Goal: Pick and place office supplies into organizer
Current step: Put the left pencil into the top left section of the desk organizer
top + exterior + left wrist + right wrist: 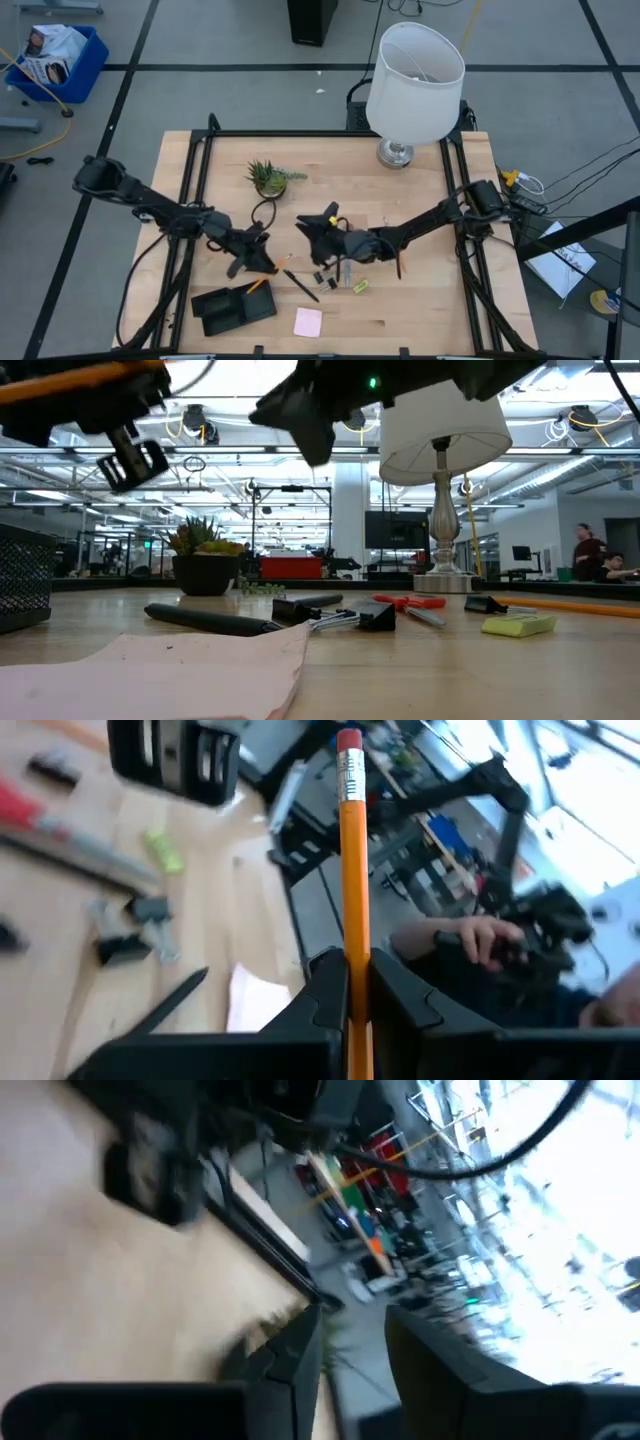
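Right now, nearest you on the table's front edge, the pink sticky-note pad (308,321) is lying untouched, with the organizer (233,308) just to its left — its compartments looking empty as far as the overhead view shows. You're carrying an orange pencil (353,870) in the left gripper (262,262), whose fingers are pinching it narrowly around the shaft, eraser end pointing away; the gripper is hanging just behind the organizer, so the drop is close but not yet made. Beside it, a thin black pen (301,286) is waiting on the wood, and a little farther right the black clips (325,276) and the yellow-green block (359,286) are sitting loose. The right gripper (322,226) is hovering over the middle of the table, fingers apart and holding nothing. Farther back, the red-handled scissors (408,601) are lying flat — still to be collected. By my judgement, you're only beginning: nearly everything remains outside.
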`<action>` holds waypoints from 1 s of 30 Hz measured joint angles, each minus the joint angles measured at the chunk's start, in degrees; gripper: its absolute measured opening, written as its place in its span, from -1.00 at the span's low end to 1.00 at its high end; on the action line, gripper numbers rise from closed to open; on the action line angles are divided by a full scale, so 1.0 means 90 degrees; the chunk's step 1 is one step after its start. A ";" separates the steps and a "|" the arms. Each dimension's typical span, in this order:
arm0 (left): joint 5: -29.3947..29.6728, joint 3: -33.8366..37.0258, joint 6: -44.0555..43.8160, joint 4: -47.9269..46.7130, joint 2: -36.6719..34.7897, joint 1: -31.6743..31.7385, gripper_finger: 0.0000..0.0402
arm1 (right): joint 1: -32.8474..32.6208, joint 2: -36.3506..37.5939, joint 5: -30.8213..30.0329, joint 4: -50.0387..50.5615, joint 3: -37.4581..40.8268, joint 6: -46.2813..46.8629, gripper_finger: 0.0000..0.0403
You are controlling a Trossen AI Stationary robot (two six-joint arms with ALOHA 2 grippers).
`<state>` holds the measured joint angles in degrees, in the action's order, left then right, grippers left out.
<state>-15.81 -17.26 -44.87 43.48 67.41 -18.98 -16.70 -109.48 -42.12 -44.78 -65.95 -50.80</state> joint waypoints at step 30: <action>0.2193 0.0004 0.3770 -0.3218 -0.2705 -0.3447 -0.88 | -0.0064 0.0076 0.0185 0.0531 0.0005 0.1696 -0.47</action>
<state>3.93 -17.23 -10.94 14.52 43.07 -50.01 -17.28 -108.79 -40.45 -40.00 -65.91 -35.53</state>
